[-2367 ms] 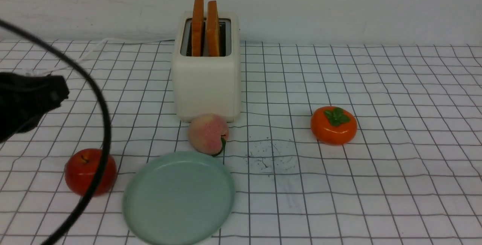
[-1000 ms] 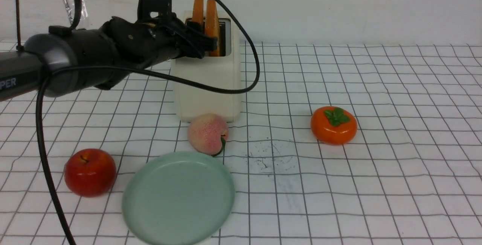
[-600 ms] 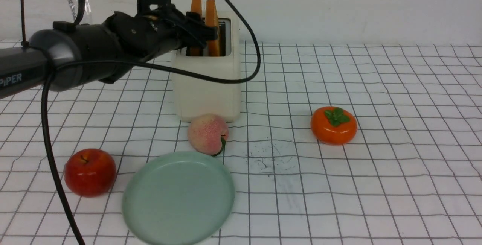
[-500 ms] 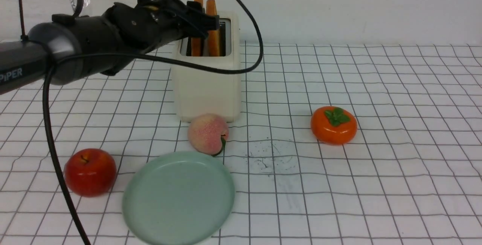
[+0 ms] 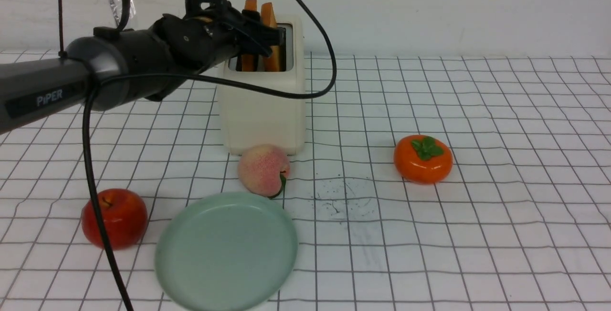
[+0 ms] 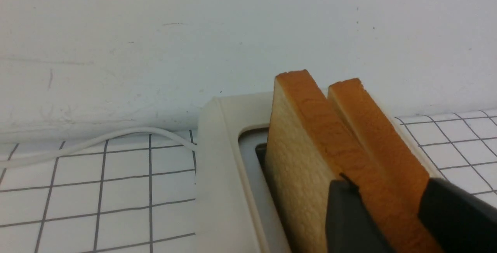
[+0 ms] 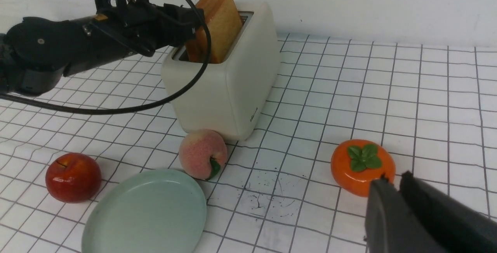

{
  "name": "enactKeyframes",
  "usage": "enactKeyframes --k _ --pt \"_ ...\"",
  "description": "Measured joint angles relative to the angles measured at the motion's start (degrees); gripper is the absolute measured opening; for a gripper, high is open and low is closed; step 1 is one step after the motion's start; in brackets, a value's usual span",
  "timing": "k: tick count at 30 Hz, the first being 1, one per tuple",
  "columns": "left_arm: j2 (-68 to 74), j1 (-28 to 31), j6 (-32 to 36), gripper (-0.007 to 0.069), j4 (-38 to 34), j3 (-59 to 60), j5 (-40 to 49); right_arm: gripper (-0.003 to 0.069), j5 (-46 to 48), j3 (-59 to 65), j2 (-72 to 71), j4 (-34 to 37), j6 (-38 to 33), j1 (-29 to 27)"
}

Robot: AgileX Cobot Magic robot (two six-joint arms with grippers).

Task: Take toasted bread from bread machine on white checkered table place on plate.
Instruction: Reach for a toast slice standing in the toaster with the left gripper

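Observation:
The cream bread machine (image 5: 262,110) stands at the back of the white checkered table (image 5: 477,230). Two slices of toasted bread (image 5: 268,12) stick up from its slots. My left gripper (image 5: 267,34) reaches in from the left and is closing on the slices. In the left wrist view one finger (image 6: 349,218) lies on the near slice's (image 6: 299,159) face and the other finger (image 6: 454,214) covers part of the far slice (image 6: 372,128); the slices lean together. The mint plate (image 5: 226,251) lies bare at the front. My right gripper (image 7: 394,181) hangs shut, holding nothing.
A peach (image 5: 263,170) sits between the toaster and the plate. A red apple (image 5: 114,218) lies left of the plate, an orange persimmon (image 5: 423,158) to the right. A black cable (image 5: 95,182) droops from the left arm. The toaster's white cord (image 6: 97,140) runs along the wall.
The left arm swung in from the left edge to the toaster top. In the last half second its jaws narrowed onto the slices, and the right slice tipped toward the left one.

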Motion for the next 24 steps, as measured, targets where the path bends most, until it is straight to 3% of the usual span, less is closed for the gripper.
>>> enactKeyframes --k 1,3,6,24 --pt "0.0 0.0 0.0 0.0218 0.0 0.0 -0.01 0.0053 0.0 0.0 0.0 0.0 0.0 0.0" --pt "0.04 0.0 0.0 0.0118 0.0 0.0 -0.06 0.0053 0.0 0.0 0.0 0.05 0.0 0.0" --pt "0.11 0.0 0.32 0.0042 0.0 0.0 -0.24 0.0056 0.0 0.0 0.0 0.12 0.0 0.0" --pt "-9.46 0.0 0.45 0.0042 0.0 0.17 -2.85 0.0065 0.0 0.0 0.0 0.23 -0.07 0.0"
